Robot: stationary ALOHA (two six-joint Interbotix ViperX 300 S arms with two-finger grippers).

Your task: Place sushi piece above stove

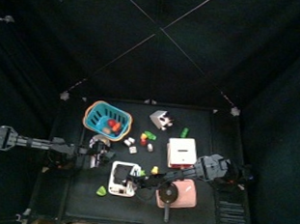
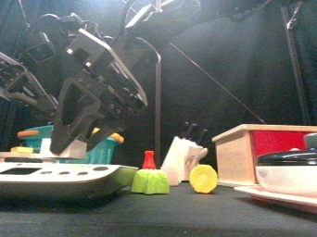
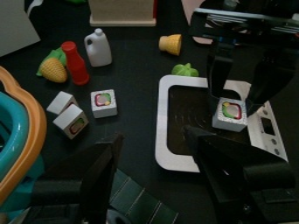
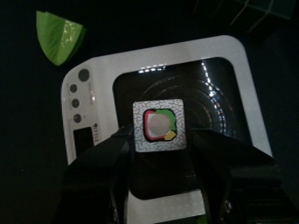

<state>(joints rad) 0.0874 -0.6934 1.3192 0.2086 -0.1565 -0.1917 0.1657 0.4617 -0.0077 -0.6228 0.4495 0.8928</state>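
Right gripper [image 4: 160, 156]: clamped on the sushi piece [image 4: 160, 123], which is held from above, directly over the dark cooking surface of the toy stove [image 4: 222, 70].
Sushi piece: a small white block with a coloured centre, seen in the left wrist view between the two jaws and low over the stove; contact with the surface cannot be judged.
Reason for the hold: the grip is judged to be kept so that the piece is lowered squarely onto the stove top before being let go.
Left gripper [image 3: 155, 166]: held apart and empty, hovering beside the stove, apparently at rest.
Stove: a white-framed toy with knobs along one side, set on the desk [image 1: 203, 127] near its front edge.
Nearby: a green wedge [image 4: 59, 33] lies just beside the stove; three more sushi pieces [image 3: 104, 103] sit near a teal basket [image 1: 106, 113].
Hidden: the underside of the held piece is covered by the jaws; in the front view the piece is partly screened by the gripper.
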